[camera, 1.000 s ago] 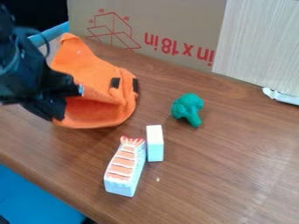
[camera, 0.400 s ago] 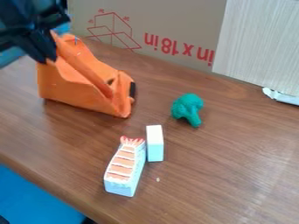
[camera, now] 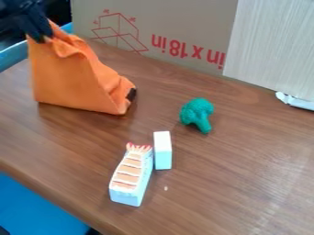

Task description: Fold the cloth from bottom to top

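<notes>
On the brown wooden tabletop [camera: 221, 193], the small white block with orange-striped top [camera: 129, 173] stays in its place. Farther, at the view's left, the orange fabric cloth [camera: 67, 82] is now shifted leftward, pulled up more steeply. The black two-finger hand [camera: 40, 38], moved up and left, grasps its raised top.

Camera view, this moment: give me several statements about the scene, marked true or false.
1. The claw is at the upper end of the orange cloth. True.
2. The orange cloth lies flat. False: its upper end is raised at the claw.
3. The green broccoli lies on the orange cloth. False: it lies on the table, apart from it.
4. The white block is beside the shrimp piece. True.
</notes>
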